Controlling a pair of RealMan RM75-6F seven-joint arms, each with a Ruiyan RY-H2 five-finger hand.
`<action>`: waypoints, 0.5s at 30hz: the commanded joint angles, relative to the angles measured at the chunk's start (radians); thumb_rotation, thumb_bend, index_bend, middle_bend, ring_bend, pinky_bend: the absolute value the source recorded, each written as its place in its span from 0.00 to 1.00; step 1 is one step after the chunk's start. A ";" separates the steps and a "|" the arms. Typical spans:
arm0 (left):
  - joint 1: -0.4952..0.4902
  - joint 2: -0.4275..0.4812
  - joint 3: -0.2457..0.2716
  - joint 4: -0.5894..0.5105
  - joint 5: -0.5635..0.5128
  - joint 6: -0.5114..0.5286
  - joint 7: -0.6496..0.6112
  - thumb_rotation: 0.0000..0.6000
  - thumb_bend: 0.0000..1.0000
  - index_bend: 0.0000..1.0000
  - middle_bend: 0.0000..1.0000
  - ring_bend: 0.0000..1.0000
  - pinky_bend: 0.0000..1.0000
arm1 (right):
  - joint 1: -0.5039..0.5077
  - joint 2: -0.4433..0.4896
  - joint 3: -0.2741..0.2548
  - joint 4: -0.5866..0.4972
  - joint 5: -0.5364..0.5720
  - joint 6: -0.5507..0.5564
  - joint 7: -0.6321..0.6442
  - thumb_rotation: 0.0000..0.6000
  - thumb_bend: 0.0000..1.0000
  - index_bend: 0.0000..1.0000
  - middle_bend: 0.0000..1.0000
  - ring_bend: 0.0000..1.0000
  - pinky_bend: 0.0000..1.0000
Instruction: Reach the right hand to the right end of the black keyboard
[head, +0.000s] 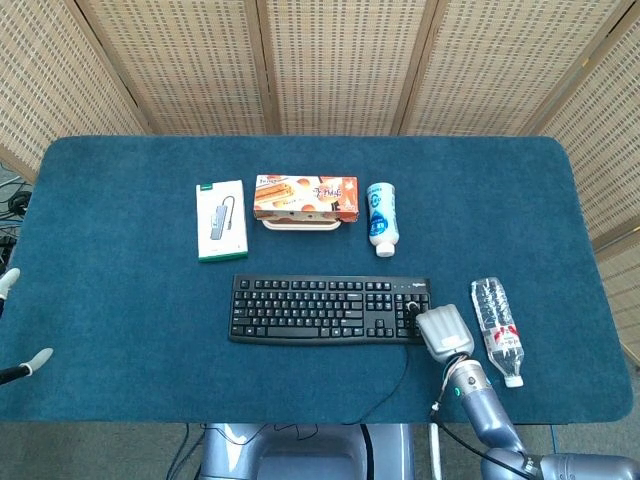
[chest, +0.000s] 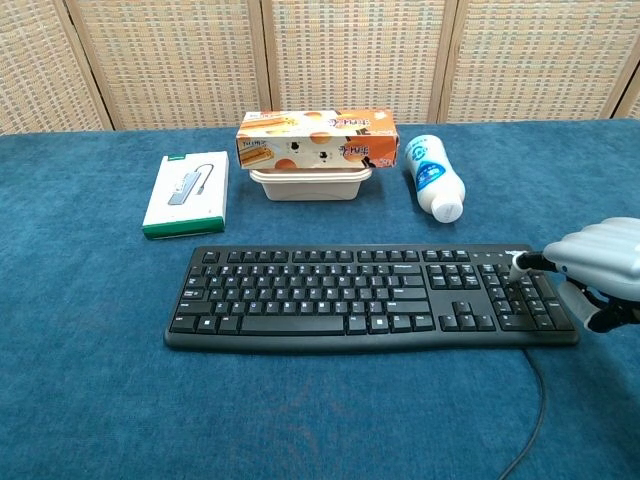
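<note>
The black keyboard (head: 330, 310) (chest: 370, 297) lies flat near the front middle of the blue table. My right hand (head: 443, 333) (chest: 598, 275) sits at its right end, back of the hand up, holding nothing. In the chest view a white fingertip (chest: 527, 262) reaches over the top corner of the number pad, and the thumb hangs off the keyboard's right edge. Whether the hand touches the keys I cannot tell. Only two white fingertips of my left hand (head: 25, 365) show, spread apart at the table's front left edge in the head view.
A clear water bottle (head: 497, 330) lies just right of my right hand. Behind the keyboard are a white bottle (head: 382, 217) (chest: 436, 176), an orange snack box (head: 305, 197) (chest: 317, 139) on a white container (chest: 310, 184), and a green-edged box (head: 221, 220) (chest: 187, 193). The keyboard's cable (chest: 535, 420) trails forward.
</note>
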 joint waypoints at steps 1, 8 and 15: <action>0.000 0.001 0.000 0.000 0.000 0.000 -0.001 1.00 0.00 0.00 0.00 0.00 0.00 | 0.004 -0.003 -0.004 0.003 0.004 0.004 -0.004 1.00 1.00 0.17 0.84 1.00 1.00; 0.000 0.004 0.000 -0.002 0.000 0.001 -0.005 1.00 0.00 0.00 0.00 0.00 0.00 | 0.017 -0.005 -0.014 0.010 0.028 0.013 -0.007 1.00 1.00 0.18 0.84 1.00 1.00; 0.000 0.002 0.000 -0.002 0.001 0.001 -0.002 1.00 0.00 0.00 0.00 0.00 0.00 | 0.027 -0.004 -0.024 0.016 0.042 0.016 -0.005 1.00 1.00 0.18 0.84 1.00 1.00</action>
